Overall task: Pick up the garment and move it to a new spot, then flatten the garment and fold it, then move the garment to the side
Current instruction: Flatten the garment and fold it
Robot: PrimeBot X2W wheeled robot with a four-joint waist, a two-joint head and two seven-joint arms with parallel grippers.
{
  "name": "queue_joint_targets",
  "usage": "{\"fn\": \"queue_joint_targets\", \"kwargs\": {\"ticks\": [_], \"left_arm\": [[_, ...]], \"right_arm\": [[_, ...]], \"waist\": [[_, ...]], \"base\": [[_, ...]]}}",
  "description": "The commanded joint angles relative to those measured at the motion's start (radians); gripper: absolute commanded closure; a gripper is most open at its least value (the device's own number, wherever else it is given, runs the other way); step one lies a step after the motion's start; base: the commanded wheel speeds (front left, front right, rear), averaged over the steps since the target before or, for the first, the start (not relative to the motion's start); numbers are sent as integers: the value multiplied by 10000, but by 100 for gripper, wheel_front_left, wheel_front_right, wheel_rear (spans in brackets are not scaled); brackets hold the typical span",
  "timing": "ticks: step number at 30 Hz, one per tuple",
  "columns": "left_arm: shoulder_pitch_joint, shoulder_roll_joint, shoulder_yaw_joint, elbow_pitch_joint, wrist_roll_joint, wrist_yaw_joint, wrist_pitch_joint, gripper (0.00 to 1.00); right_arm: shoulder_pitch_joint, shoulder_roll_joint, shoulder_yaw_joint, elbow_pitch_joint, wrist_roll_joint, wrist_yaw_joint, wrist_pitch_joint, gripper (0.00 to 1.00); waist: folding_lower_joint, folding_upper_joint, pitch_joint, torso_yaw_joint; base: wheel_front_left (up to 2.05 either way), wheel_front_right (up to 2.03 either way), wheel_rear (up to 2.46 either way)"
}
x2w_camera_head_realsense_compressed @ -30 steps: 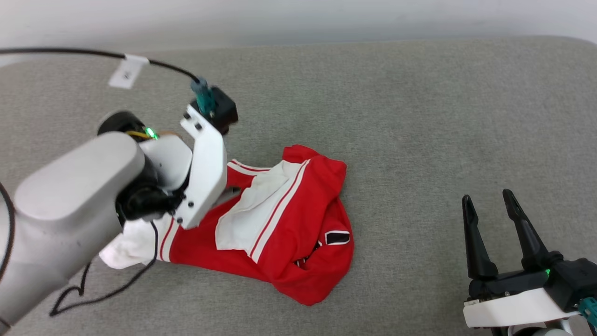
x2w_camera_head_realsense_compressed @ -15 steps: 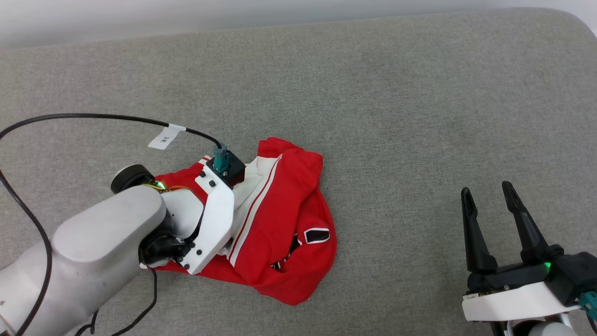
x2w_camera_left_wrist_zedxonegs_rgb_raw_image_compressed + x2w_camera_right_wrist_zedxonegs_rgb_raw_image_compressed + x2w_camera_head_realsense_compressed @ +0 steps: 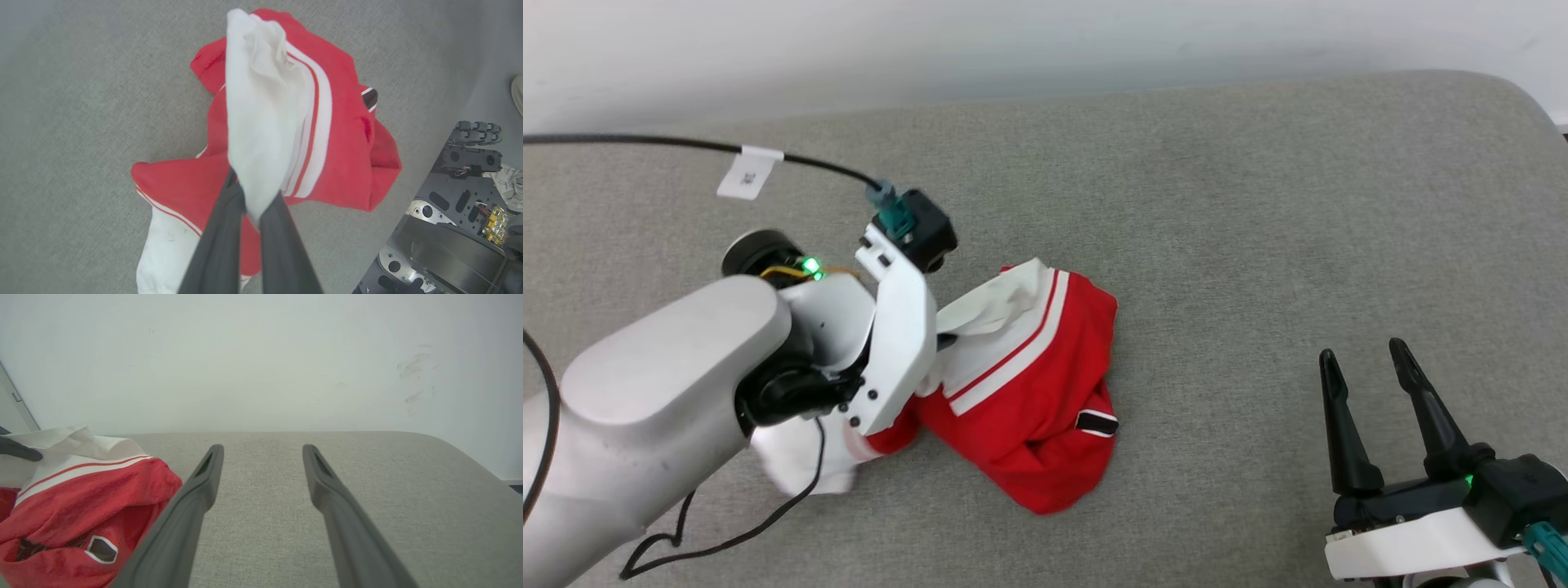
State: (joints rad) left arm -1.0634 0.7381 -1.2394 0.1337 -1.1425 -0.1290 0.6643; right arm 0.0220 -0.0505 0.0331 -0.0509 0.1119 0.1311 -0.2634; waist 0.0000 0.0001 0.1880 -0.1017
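Note:
The garment point(image 3: 1029, 408), a red T-shirt with white sleeves and striped trim, lies crumpled on the grey padded surface left of centre. In the left wrist view my left gripper point(image 3: 253, 200) is shut on a white sleeve point(image 3: 261, 122), which rises in a bunch from the fingers while the red body point(image 3: 347, 163) hangs to the surface. My left wrist point(image 3: 898, 327) covers the grip in the head view. My right gripper point(image 3: 1362, 351) stands open and empty at the lower right, well clear of the garment point(image 3: 81, 490), which lies to its left in the right wrist view, beside the gripper point(image 3: 262, 448).
The grey padded surface point(image 3: 1217, 204) runs to a rounded right edge and a pale wall behind. A black cable with a white tag point(image 3: 747, 171) arcs over the left side. My own base point(image 3: 449, 228) shows at the lower right of the left wrist view.
My left gripper has shut on the white sleeve and lifted it, pulling the garment into a tighter bunch. The head camera has shifted. The right gripper stays open.

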Motion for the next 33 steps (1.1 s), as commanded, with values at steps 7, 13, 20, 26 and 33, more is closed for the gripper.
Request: {"fn": "queue_joint_targets", "kwargs": {"ticks": [7,13,20,26,33], "left_arm": [[-790,-849,83,-489,-59,-4,-447,100],[-1154,-2175,-136,70,637,-5,-1127,100],[18,-3423,-393,791,1613,-5,-1117,100],[1613,-3942,-407,812,2763,-5,-192,100],[1294,-4209,-406,864,2864,-5,-1192,0]], "right_arm": [[-110,6,15,-74,68,-7,-20,0],[-310,6,-150,-195,215,-7,-20,0],[-473,7,-504,-214,424,-7,-20,0],[-619,7,-584,-202,462,-7,-20,0],[-439,6,-595,-86,282,-7,-20,0]], "waist": [[0,-1,255,-529],[0,-1,878,-1135],[0,-1,1398,-1632],[0,-1,1579,-1700],[0,-1,1140,-1329]], "base": [[0,0,0],[0,0,0],[0,0,0],[0,0,0],[0,0,0]]}}
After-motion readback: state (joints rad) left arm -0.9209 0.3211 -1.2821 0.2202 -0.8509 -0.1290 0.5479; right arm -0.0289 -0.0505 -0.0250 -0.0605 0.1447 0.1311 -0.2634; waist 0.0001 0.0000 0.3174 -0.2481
